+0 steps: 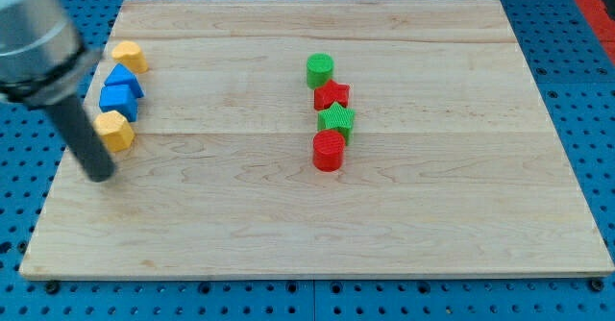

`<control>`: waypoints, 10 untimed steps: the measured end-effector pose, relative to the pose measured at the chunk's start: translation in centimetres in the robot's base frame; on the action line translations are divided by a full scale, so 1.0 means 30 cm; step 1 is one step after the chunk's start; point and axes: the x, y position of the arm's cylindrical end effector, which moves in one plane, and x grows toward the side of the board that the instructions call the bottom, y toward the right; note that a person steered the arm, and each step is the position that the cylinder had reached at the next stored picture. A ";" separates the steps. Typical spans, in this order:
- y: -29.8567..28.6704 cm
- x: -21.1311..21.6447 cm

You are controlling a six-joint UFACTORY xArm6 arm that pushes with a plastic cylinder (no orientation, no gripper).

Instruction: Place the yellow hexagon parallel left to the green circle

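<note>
We are working with one arm ending in a dark rod, with no gripper in view, so nothing is opening or closing. My tip [99,175] is resting on the wooden bench [317,234] near its left edge, just below and slightly left of a yellow hexagon [114,130]; whether it is touching that block we cannot tell. That hexagon is sitting at the bottom of a short column at the view's left: above it a blue cube-like block [118,100], then a blue triangular block [123,78] touching the cube, and at the top a second yellow block [129,57], whose shape is hard to make out. Well apart, near the middle of the bench, a second column is standing: the green circle [320,69] at the top, a red star [332,95] just below it, a green star [336,120] under that, and a red cylinder [329,151] at the bottom, each touching or nearly touching its neighbour.
</note>
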 end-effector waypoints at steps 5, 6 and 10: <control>-0.019 -0.229; 0.218 -0.266; 0.674 -0.293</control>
